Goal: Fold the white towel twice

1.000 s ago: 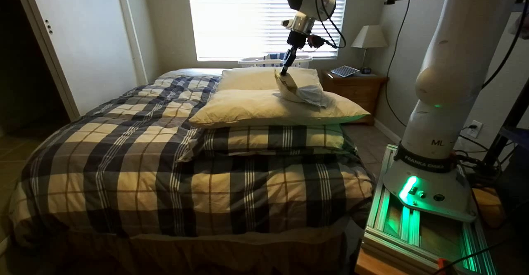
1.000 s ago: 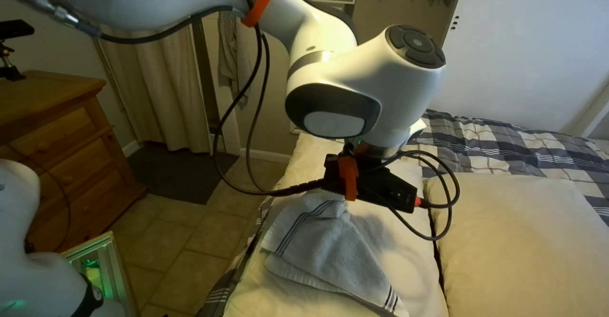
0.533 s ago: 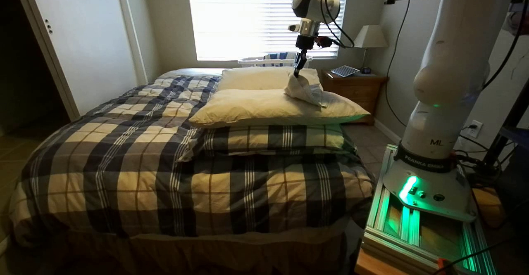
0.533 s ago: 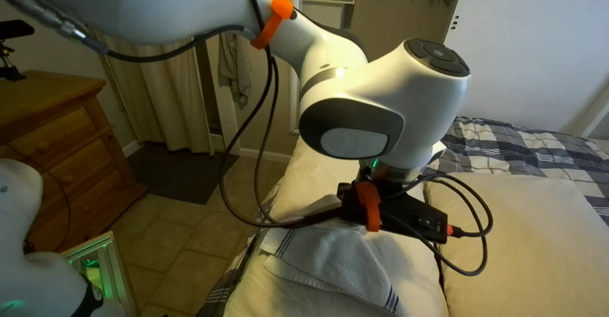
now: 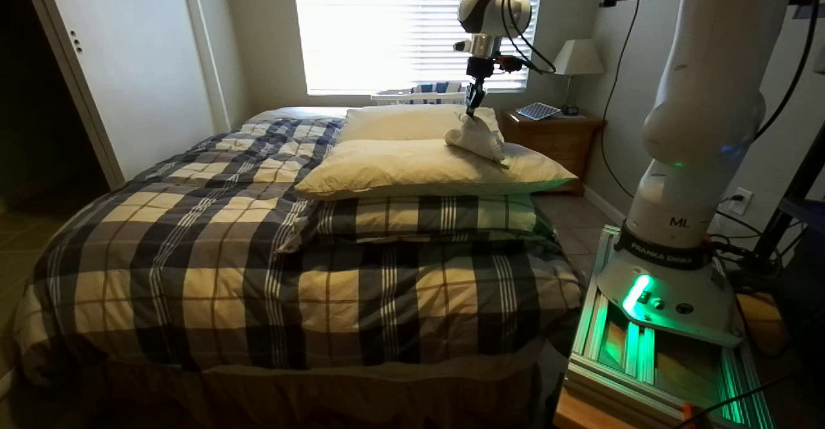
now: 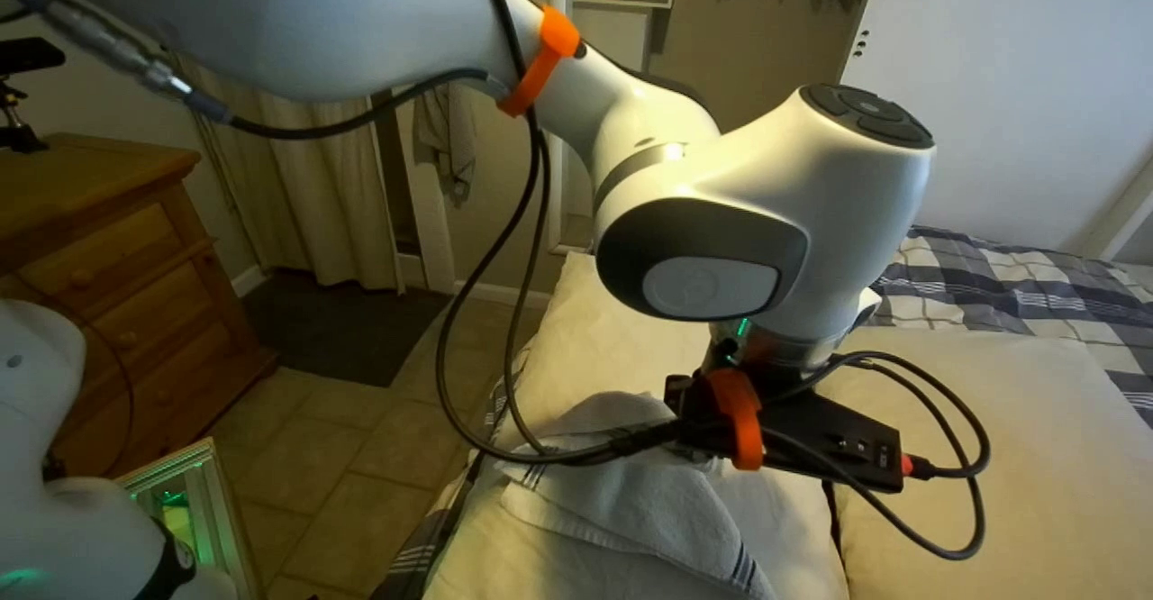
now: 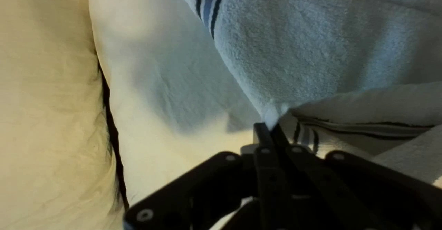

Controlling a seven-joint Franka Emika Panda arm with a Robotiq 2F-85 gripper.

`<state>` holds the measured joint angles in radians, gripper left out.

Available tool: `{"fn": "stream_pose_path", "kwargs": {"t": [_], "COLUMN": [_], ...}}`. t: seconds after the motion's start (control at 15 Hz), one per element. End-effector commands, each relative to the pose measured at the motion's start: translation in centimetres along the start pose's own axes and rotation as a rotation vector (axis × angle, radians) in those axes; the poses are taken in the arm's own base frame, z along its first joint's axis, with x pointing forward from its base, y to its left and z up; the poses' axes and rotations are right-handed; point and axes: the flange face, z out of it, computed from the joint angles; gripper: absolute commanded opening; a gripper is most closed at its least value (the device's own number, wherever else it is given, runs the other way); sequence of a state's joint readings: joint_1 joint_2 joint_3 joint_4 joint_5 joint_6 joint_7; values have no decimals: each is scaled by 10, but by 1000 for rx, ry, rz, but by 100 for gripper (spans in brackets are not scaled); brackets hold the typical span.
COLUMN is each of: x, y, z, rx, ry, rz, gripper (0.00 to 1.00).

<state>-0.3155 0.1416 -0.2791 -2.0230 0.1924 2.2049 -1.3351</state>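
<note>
The white towel [image 5: 482,142] lies rumpled on the front cream pillow [image 5: 387,170], with one part lifted to my gripper [image 5: 471,114]. In an exterior view the towel [image 6: 644,501], which has dark stripes near its edges, lies partly behind the arm's cables, and the gripper's fingers are hidden. In the wrist view my gripper [image 7: 271,128] is shut on a pinched bit of the towel [image 7: 304,47]. The cloth slopes away from the fingertips, and a striped fold opens to the right below the pinch. The gripper is just above the pillow [image 7: 165,119].
A second cream pillow [image 6: 1009,438] lies beside the front one, with a dark gap between them. Plaid bedding [image 5: 322,287] covers the bed. A laundry basket [image 5: 419,98], a nightstand [image 5: 554,142] and a lamp [image 5: 579,58] stand beyond. Cables [image 6: 540,348] hang from the arm.
My gripper has moved right in both exterior views, and also downward in one of them, carrying the pinched part of the towel along. The towel's raised part looks more bunched; its striped lower corner stays put.
</note>
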Motion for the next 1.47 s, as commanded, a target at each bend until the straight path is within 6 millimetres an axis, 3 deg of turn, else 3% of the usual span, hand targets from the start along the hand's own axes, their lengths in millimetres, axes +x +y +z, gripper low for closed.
{"fn": "stream_pose_path", "kwargs": {"t": [0.0, 0.27, 1.4], "x": [0, 0, -71], "y": [0, 0, 20], "z": [0, 0, 20], "rx": [1, 1, -111], "ry": [-1, -1, -48], "rz": [0, 0, -18], "gripper": [3, 1, 1]}}
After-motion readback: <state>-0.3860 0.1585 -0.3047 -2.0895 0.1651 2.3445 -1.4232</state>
